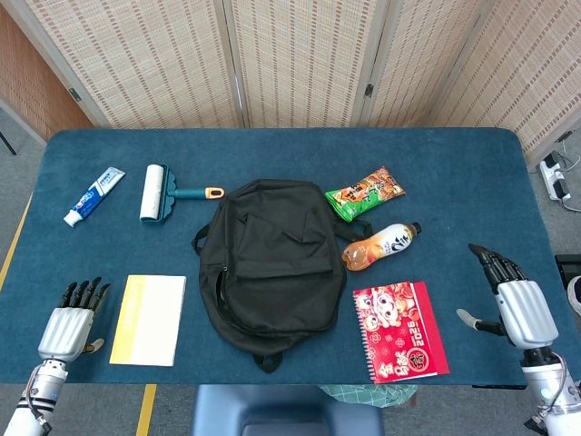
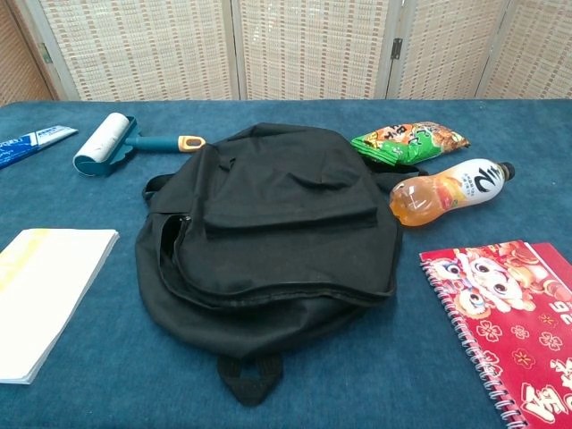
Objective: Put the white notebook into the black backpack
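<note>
The white notebook (image 1: 150, 319) with a yellow band along its left side lies flat at the table's front left; the chest view shows the notebook (image 2: 45, 295) at its left edge. The black backpack (image 1: 270, 261) lies flat in the middle, also seen as the backpack (image 2: 273, 232) in the chest view. My left hand (image 1: 71, 321) hovers just left of the notebook with fingers spread, holding nothing. My right hand (image 1: 514, 301) is open at the far right, beyond the red notebook. Neither hand shows in the chest view.
A toothpaste tube (image 1: 93, 195) and a lint roller (image 1: 163, 193) lie at the back left. A snack bag (image 1: 365, 193) and an orange drink bottle (image 1: 380, 246) sit right of the backpack. A red spiral notebook (image 1: 399, 331) lies at the front right.
</note>
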{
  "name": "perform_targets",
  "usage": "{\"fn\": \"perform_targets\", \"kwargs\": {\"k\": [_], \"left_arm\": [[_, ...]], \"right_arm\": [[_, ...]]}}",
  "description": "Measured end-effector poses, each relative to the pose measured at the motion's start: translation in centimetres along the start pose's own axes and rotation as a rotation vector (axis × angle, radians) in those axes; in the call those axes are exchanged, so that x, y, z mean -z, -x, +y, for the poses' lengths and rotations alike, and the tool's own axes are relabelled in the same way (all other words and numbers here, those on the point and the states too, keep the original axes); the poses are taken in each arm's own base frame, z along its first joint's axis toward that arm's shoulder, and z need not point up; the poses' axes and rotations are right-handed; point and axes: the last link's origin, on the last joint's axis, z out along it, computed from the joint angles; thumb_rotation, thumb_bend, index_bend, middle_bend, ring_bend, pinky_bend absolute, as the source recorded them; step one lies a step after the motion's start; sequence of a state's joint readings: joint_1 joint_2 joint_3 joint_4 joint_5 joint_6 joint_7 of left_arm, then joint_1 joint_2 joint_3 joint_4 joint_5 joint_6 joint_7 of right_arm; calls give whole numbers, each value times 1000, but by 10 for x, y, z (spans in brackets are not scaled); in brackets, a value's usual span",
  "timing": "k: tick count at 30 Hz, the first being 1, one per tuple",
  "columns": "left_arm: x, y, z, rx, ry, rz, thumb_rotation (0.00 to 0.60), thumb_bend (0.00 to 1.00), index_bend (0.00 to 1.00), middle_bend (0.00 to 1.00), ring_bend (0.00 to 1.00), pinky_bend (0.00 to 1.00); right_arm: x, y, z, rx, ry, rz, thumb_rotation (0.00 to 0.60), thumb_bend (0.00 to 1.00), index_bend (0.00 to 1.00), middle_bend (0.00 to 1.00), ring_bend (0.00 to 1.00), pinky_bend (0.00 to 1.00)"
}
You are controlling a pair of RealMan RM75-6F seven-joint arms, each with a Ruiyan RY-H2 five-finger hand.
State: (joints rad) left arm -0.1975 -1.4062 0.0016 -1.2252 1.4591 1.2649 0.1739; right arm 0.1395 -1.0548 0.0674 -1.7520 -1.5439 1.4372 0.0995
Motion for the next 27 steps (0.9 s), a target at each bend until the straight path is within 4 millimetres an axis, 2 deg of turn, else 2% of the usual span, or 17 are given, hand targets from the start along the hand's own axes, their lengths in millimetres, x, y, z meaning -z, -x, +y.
{"fn": "perform_targets", "kwargs": {"k": [11,20,27], "left_arm": [[1,2,17,14,53,-20,600,116,99,46,44,73],[-3,-4,42,90,146,-10,600,93,109,55,46,73],[-18,-11,70,128,237,10,600,93,110,56,52,73]], "right_arm": [[3,-1,5,-7,15,11,600,124,20,156,147,179],[7,-3,8,-12,25,19,600,123,20,157,146,179],[9,-2,10,-21,28,25,600,124,19,157,147,179]]}}
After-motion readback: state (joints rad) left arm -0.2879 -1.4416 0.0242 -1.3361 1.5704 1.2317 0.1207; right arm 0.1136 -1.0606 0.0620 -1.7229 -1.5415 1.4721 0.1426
